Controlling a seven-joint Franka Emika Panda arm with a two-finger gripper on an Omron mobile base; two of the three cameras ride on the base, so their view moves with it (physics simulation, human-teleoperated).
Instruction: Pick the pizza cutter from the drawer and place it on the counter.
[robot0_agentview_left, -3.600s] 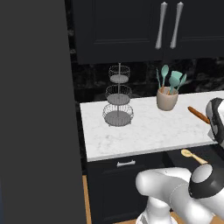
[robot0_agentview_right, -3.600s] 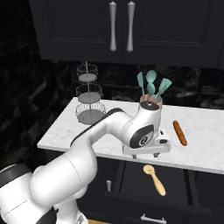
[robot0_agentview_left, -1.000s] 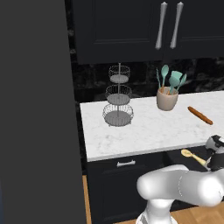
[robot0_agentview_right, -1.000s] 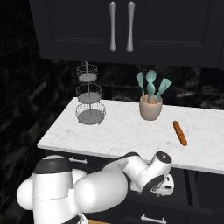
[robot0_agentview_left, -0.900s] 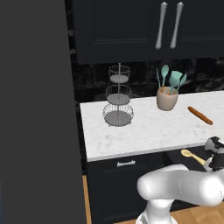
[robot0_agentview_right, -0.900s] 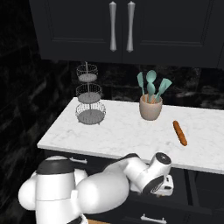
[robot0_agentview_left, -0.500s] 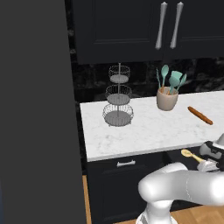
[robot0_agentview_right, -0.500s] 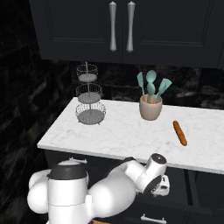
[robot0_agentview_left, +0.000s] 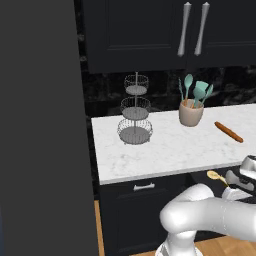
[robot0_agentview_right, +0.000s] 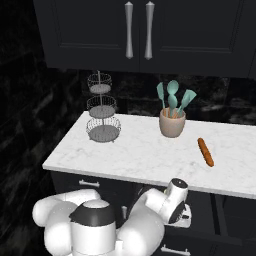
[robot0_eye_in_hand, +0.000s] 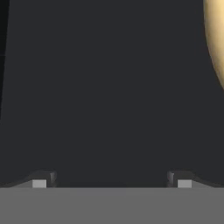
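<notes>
**Arm reaching low into the open drawer, jaws spread wide and empty**

I see a broad white marble counter (robot0_agentview_left: 165, 150) with faint grey veining running across both base views, set on dark navy-black cabinetry with two silver-handled upper cabinet doors (robot0_agentview_right: 139, 30) above it. My white arm bends down below the counter's front edge, its hand sitting at the open dark drawer (robot0_eye_in_hand: 105, 87), whose flat black floor fills most of the hand view.

On the counter stands a three-tier wire basket stand (robot0_agentview_left: 135, 111) towards the left. Near the back wall sits a beige ceramic crock holding teal spoons and spatulas (robot0_agentview_right: 172, 117). A reddish-brown rolling pin (robot0_agentview_right: 205, 151) lies flat on the marble, well apart from the crock.

In the left base view, the small golden-yellow pizza cutter (robot0_agentview_left: 217, 176) lies inside the drawer just below the counter edge, right beside my hand. In the hand view its yellow handle end curves in at the upper right edge.

My gripper (robot0_eye_in_hand: 111, 179) is released: the two dark fingertips (robot0_eye_in_hand: 41, 180) stand far apart with only bare drawer floor between them, grasping nothing.
</notes>
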